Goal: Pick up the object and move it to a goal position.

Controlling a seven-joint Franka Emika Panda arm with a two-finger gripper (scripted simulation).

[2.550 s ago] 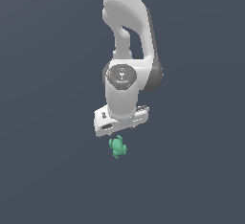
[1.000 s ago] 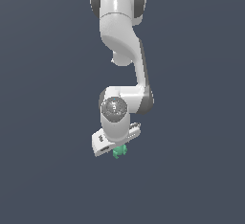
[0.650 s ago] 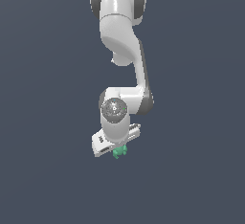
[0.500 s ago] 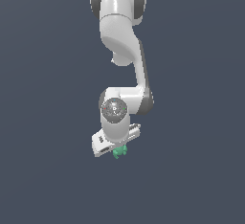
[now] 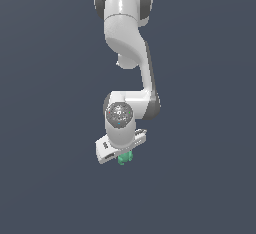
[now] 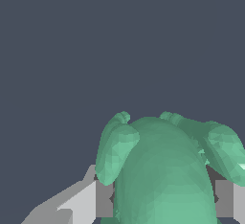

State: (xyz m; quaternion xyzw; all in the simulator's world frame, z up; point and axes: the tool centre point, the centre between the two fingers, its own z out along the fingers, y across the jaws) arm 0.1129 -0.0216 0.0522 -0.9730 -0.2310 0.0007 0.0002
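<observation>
The object [image 5: 124, 159] is a small teal-green lumpy figure poking out just below the white gripper [image 5: 123, 157] in the exterior view. Up close in the wrist view, the object [image 6: 162, 170] fills the space between the two grey fingers [image 6: 104, 198], and its rounded knobs stick out past them. The gripper [image 6: 163, 199] is shut on it, with a pad pressed against each side. The white arm [image 5: 127, 53] hangs down from above, bent at the elbow.
Plain dark grey-blue ground [image 5: 50, 128] lies all around the arm. No other object or marker shows in either view.
Since 2.5 s ago the arm has drawn farther from the camera, reaching down to the object. Over the last second, nothing has visibly moved.
</observation>
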